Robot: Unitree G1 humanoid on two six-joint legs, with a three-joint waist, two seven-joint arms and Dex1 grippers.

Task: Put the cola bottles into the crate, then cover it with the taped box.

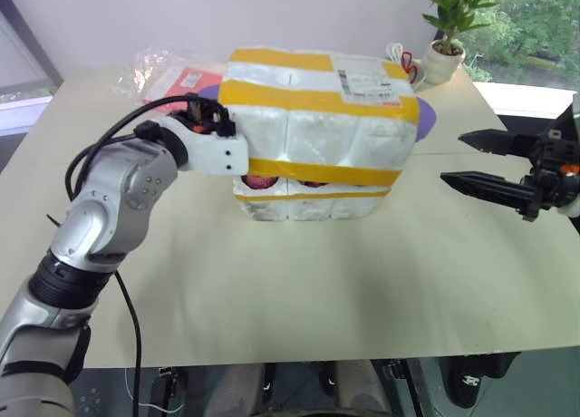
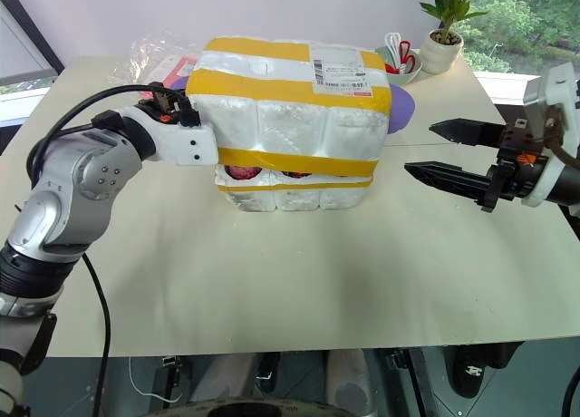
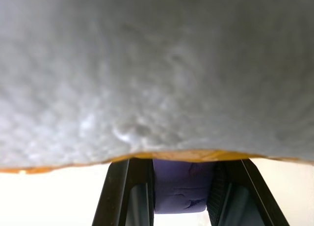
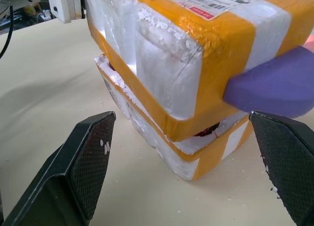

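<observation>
The taped box (image 1: pixel 317 118) is seen resting on the crate (image 1: pixel 313 199), tilted a little, so that a gap is left along the near side; red caps of the cola bottles (image 1: pixel 260 182) are glimpsed in that gap. Both stand on the worktop (image 1: pixel 299 290).

The left gripper (image 1: pixel 237 154) is pressed against the box's left end, at the level of the upper yellow band. In the left wrist view the white foam is seen directly above the two black fingers (image 3: pixel 122 196), with a purple shape (image 3: pixel 181 186) between and beyond them. These fingers are only a little open.

The right gripper (image 2: pixel 439 152) is held well clear of the box's right end, its fingers (image 4: pixel 83 162) spread wide and empty, pointed at the box. A potted plant (image 1: pixel 449 27) and a plastic bag (image 1: pixel 168 68) are seen beyond the box.
</observation>
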